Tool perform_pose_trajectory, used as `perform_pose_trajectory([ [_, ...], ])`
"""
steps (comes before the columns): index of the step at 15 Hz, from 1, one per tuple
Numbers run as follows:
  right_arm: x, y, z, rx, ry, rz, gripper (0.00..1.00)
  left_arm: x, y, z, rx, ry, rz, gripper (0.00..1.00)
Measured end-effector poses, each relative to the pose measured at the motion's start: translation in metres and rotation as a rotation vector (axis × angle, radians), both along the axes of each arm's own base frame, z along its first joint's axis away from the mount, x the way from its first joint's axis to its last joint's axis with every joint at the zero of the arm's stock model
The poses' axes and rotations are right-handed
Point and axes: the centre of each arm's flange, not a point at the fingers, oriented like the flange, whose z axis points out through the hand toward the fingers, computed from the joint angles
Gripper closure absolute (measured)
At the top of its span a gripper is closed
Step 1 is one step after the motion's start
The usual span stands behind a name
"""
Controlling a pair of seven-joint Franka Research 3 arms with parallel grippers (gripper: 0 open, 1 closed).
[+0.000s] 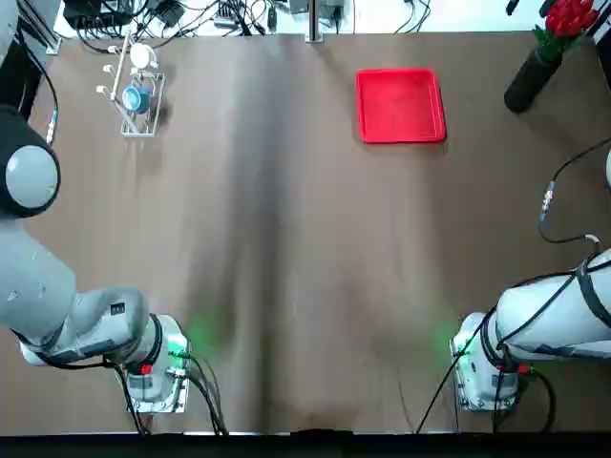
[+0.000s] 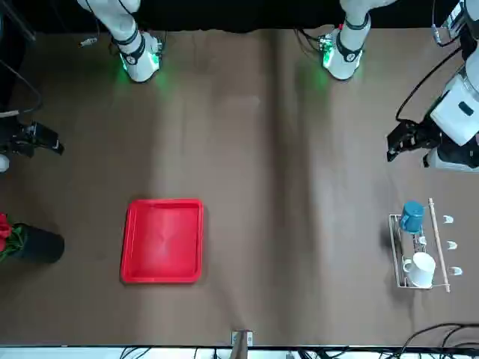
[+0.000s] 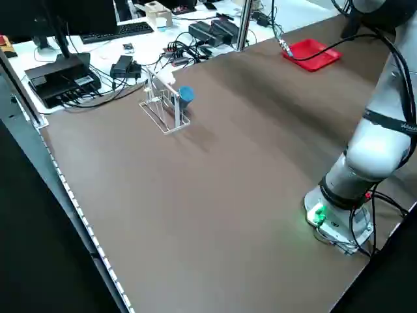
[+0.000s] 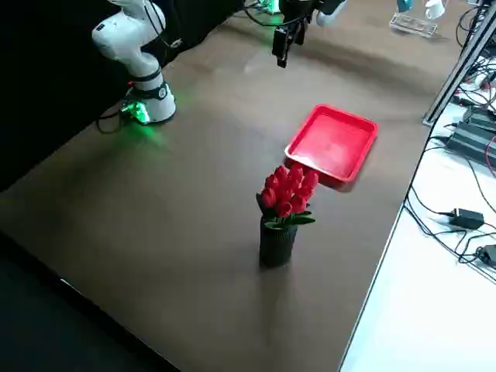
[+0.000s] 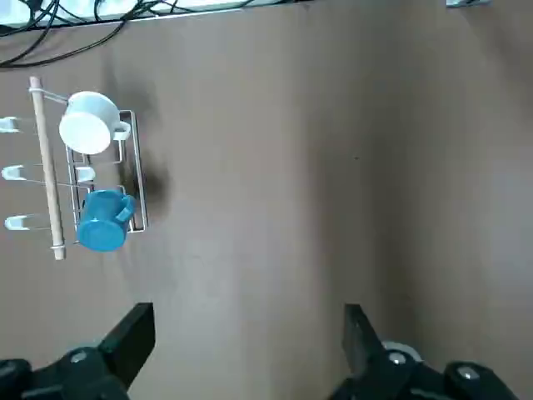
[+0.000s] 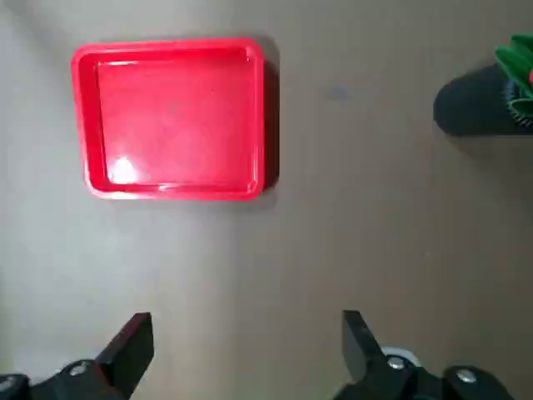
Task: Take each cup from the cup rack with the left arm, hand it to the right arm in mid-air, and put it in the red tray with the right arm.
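While both cups were on the rack (image 5: pixel 52 167), my left gripper (image 5: pixel 250 310) was spread with nothing in it, nearer them than my right. Blue cup (image 5: pixel 103 221) sat ahead of it and a bit left; white cup (image 5: pixel 89 123) lay farther out, same line. Rack's long axis ran away from my bases. Both handles faced right. My right gripper (image 6: pixel 248 315), also spread and empty, waited near the tray (image 6: pixel 175 125).
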Motion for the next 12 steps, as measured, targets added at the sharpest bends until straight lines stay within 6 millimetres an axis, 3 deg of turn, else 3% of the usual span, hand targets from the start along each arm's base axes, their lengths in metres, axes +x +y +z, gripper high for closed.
perform_pose_trajectory([
  [7,0.003,-0.005,0.003,-0.003,-0.033,-0.011,0.0,0.005,0.014,-0.012,0.003,0.023,0.019,0.0],
  [9,0.003,-0.005,0.002,-0.003,-0.027,-0.011,0.0,0.012,0.022,-0.03,0.0,0.054,0.022,0.0],
  [12,0.002,-0.001,-0.001,-0.001,-0.018,-0.003,0.0,0.032,0.028,-0.079,0.006,0.124,0.014,0.0],
])
